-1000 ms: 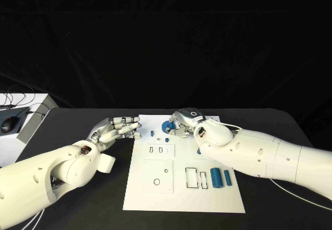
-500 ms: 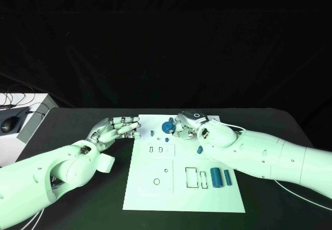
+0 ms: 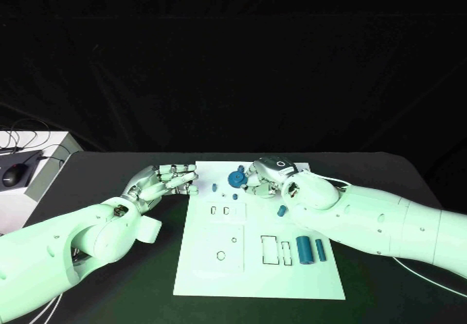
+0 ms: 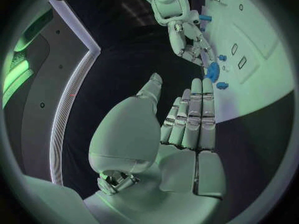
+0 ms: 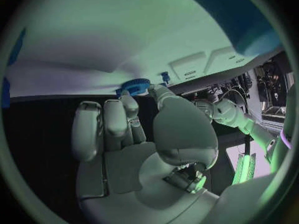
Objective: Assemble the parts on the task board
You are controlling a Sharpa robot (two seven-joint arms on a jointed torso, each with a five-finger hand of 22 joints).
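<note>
1. My right hand [image 3: 264, 177] sits at the far end of the task board [image 3: 255, 270], its fingers [image 5: 129, 102] curled toward the blue gear [image 3: 235, 179]. I cannot tell whether they actually pinch it or only touch its rim.
2. My left hand [image 3: 163, 181] hovers just off the board's left edge, fingers loosely apart, holding nothing.
3. The gear stands on the board near its far edge, small pegs [image 3: 235, 196] just beside it.
4. I judge the gear light, stiff and somewhat slick; its toothed rim looks the best place to hold.
5. Nearer me lie two blue cylinders [image 3: 310, 250] beside outlined slots, well apart from both hands.
</note>
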